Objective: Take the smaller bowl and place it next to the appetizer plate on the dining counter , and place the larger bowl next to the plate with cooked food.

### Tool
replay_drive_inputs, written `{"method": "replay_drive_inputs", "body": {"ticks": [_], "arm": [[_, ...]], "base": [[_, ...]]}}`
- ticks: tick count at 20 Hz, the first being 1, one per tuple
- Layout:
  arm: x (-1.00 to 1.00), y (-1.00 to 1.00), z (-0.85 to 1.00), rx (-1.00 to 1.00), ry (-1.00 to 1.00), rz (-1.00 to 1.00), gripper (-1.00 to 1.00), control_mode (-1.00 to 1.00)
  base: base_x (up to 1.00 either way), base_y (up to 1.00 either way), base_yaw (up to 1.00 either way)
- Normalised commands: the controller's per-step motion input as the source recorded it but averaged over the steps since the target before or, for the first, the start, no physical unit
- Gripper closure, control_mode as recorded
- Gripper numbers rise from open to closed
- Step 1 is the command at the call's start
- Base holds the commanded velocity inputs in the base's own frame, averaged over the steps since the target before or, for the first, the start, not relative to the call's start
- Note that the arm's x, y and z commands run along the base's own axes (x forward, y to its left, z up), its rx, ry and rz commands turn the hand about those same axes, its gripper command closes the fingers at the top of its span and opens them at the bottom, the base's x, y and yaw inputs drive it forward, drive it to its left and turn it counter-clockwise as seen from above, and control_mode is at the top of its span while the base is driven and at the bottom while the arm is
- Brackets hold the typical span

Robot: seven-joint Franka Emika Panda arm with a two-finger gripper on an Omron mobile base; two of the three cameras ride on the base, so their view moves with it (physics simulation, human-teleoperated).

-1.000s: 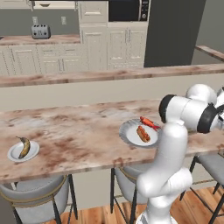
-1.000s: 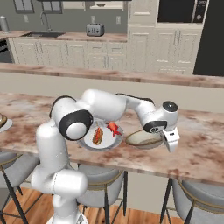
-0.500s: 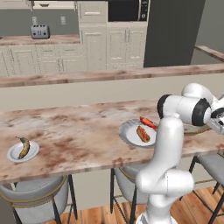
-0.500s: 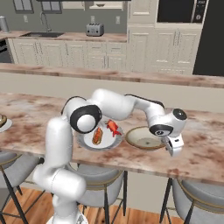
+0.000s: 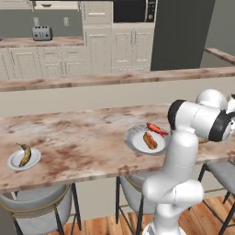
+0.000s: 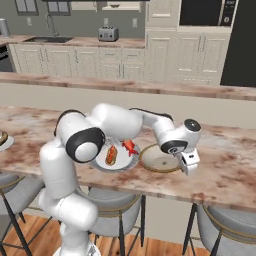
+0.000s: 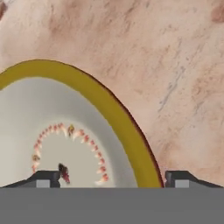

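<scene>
**A:** ok so what's your gripper (image 7: 112, 177) doing right now? can't quite read it from the side cams

**B:** in the hand view your fingertips (image 7: 43, 178) sit spread wide at the bottom edge, one over the inside of the larger bowl (image 6: 160, 159), the other past its brown-gold rim over the stone; the rim passes between them and neither tip is pinching it, so you're holding nothing

**A:** and the bowl itself?

**B:** flat on the dining counter (image 6: 225, 172), just beside the plate with cooked food (image 6: 116, 157), on that plate's right in the right base view; rims look very close, can't tell if they touch; you can see the ring of little marks and the dark centre spot in the hand view; your gripper hangs at the bowl's right edge in the right base view

**A:** anything different from a second ago?

**B:** yeah, the jaws; a second back they were much narrower, clamped on the bowl's rim, and now they're opened right out; the bowl is in the same spot next to the plate; over on the left in the left base view the banana plate (image 5: 24, 158) hasn't moved either
</scene>
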Motion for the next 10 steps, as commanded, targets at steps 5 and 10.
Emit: {"method": "replay_drive_inputs", "body": {"ticks": [5,10], "arm": [[-0.87,0.03,0.45,-0.1,-0.1,0.0,-1.0,-1.0],[-0.96,0.17,0.82,-0.09,-0.06,0.05,-1.0,-1.0]], "base": [[0.0,0.0,0.0],[0.0,0.0,0.0]]}}
